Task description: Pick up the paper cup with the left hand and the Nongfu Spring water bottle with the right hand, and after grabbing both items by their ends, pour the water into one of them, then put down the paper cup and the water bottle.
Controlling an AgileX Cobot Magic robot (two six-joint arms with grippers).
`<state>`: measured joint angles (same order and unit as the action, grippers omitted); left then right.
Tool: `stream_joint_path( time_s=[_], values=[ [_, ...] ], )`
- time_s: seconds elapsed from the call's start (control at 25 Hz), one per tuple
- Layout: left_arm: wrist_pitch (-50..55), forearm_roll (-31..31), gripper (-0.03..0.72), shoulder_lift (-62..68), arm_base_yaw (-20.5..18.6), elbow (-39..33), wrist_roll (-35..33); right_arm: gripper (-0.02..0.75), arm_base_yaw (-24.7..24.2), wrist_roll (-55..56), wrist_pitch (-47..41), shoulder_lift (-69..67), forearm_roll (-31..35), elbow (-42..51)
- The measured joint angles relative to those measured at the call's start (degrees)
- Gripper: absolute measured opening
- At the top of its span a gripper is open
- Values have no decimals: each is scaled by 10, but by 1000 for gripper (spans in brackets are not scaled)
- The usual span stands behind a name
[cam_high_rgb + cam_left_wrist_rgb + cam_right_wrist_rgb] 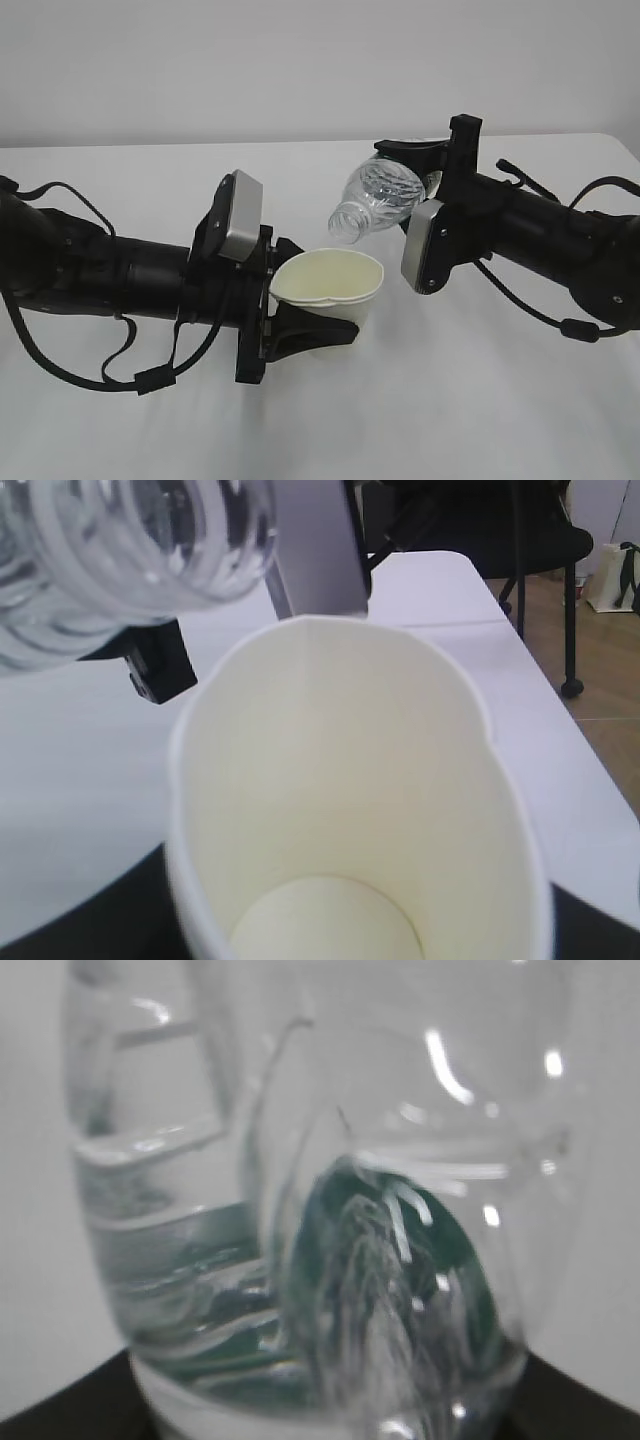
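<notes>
Currently: paper cup (330, 283), frame centre, thin, crushable, rim already deformed; left hand (285, 300) clamps its base lightly. Nongfu Spring water bottle (385, 197), upper centre, slippery, tilted; right hand (440, 170) grips its base.

The paper cup (330, 283) is showing an off-white outer wall and a pale yellowish inside. The Nongfu Spring water bottle (377, 198) is appearing clear with ribbed rings; its label is reading dark green with white streaks in the right wrist view. Both arms are showing black, each carrying a grey-white block (240, 215). The table (320, 420) is appearing white.
</notes>
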<state>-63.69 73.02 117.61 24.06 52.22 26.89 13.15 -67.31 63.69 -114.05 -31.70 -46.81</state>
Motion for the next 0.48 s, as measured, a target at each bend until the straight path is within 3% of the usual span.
stream_joint_path(
  time_s=[0.48],
  values=[
    [9,-8,417,0,0,0,0,411,1,-23,0,0,4,0]
  ],
)
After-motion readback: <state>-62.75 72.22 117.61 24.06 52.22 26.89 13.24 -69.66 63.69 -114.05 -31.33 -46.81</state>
